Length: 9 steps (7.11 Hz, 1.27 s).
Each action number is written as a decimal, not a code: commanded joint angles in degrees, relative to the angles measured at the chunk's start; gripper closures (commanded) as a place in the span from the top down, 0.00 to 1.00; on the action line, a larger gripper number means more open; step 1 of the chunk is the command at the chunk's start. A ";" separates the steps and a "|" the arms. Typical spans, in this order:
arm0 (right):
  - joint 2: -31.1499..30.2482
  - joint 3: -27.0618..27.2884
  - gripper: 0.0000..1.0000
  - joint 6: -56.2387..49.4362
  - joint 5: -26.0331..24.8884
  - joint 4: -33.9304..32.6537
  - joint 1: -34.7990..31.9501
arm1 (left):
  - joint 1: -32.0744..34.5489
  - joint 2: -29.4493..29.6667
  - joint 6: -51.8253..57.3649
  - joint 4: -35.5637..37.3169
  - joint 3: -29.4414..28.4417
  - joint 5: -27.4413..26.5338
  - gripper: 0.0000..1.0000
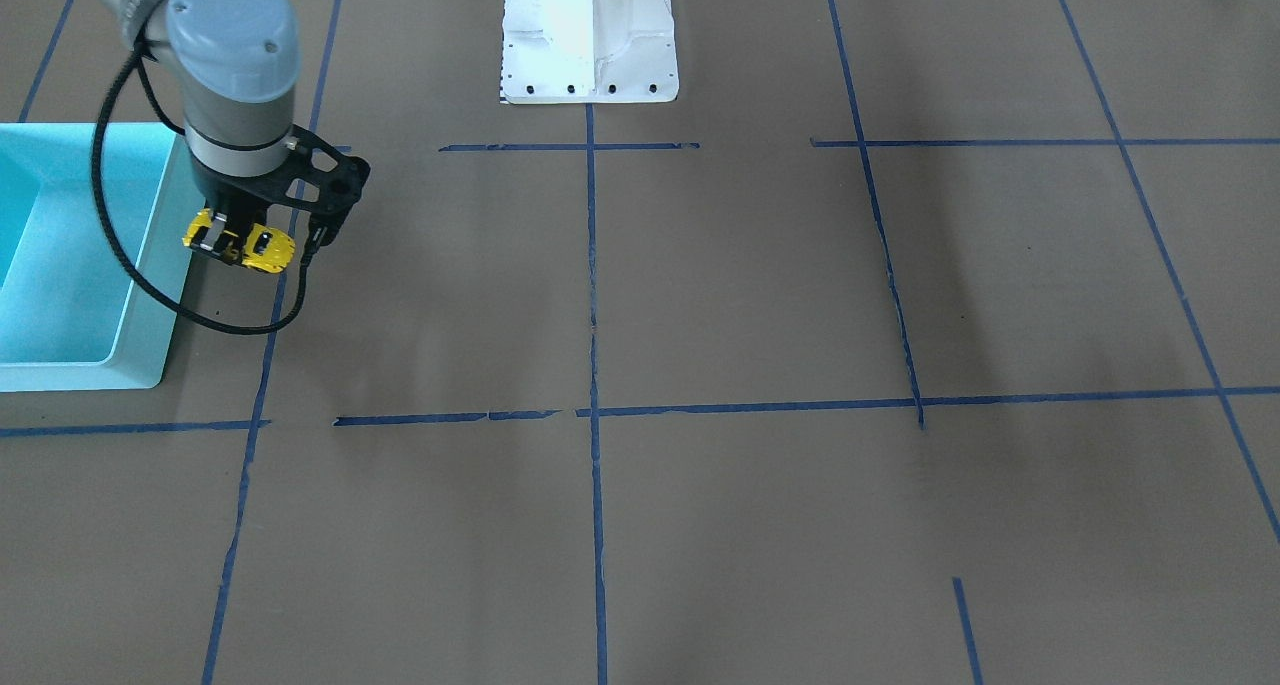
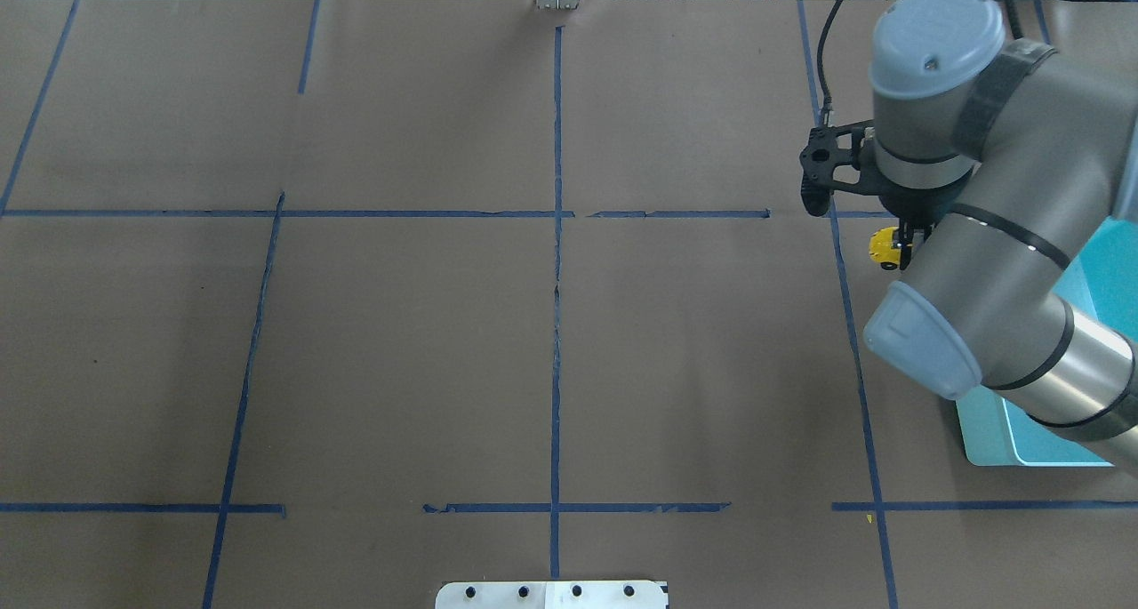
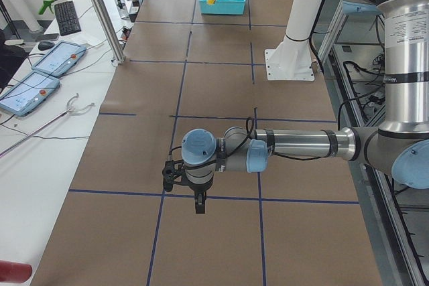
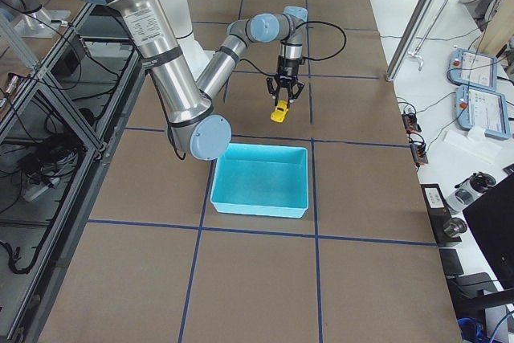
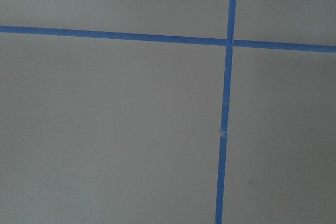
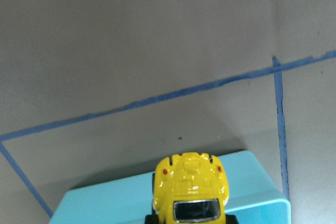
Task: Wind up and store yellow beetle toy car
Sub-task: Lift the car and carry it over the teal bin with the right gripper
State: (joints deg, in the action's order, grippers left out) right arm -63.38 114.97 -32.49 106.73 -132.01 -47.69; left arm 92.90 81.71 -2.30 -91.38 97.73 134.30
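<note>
My right gripper (image 1: 232, 237) is shut on the yellow beetle toy car (image 1: 248, 246) and holds it in the air beside the turquoise bin (image 1: 140, 335). The car also shows in the overhead view (image 2: 883, 247), in the exterior right view (image 4: 279, 112) and in the right wrist view (image 6: 191, 184), where its rounded top hangs over the bin's rim (image 6: 105, 203). The bin looks empty in the exterior right view (image 4: 257, 206). My left gripper (image 3: 199, 204) shows only in the exterior left view, low over the table far from the bin; I cannot tell if it is open or shut.
Brown paper with blue tape lines (image 1: 592, 295) covers the table. The robot's white base (image 1: 588, 35) stands at the table's robot side. The right arm's black cable (image 1: 180, 305) loops down beside the bin. The left wrist view shows only paper and a tape cross (image 5: 229, 41).
</note>
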 commanded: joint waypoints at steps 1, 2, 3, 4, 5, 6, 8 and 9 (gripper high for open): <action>-7.42 5.76 0.42 -2.05 1.37 -0.19 -1.71 | 0.00 -0.06 0.02 0.06 -0.26 0.00 1.00; -8.07 5.97 0.42 -2.05 1.46 0.43 -1.71 | 0.00 -0.06 0.02 0.06 -0.26 0.00 1.00; -12.43 8.49 0.42 -2.05 1.55 3.05 -1.62 | 0.00 -0.06 0.02 -0.02 -0.26 0.00 1.00; -17.69 9.65 0.42 -2.05 1.72 9.77 -1.71 | 0.00 -0.06 0.02 0.06 -0.26 0.09 1.00; -23.75 9.83 0.42 -2.49 2.68 18.80 -1.80 | 0.00 -0.06 0.02 0.06 -0.17 0.09 1.00; -28.86 9.49 0.42 -2.58 2.95 28.38 -1.71 | 0.00 -0.06 -0.07 0.15 -0.17 0.18 1.00; -34.51 9.75 0.42 -6.42 2.69 35.83 -1.80 | 0.00 -0.06 -0.07 0.06 -0.26 0.18 1.00; -36.97 9.84 0.42 -8.27 2.43 39.16 -1.80 | -0.17 -0.06 -0.07 0.06 -0.26 0.18 1.00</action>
State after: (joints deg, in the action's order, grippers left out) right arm -97.14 124.66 -38.43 109.43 -97.07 -49.45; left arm 92.84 81.65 -2.37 -91.31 97.48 134.47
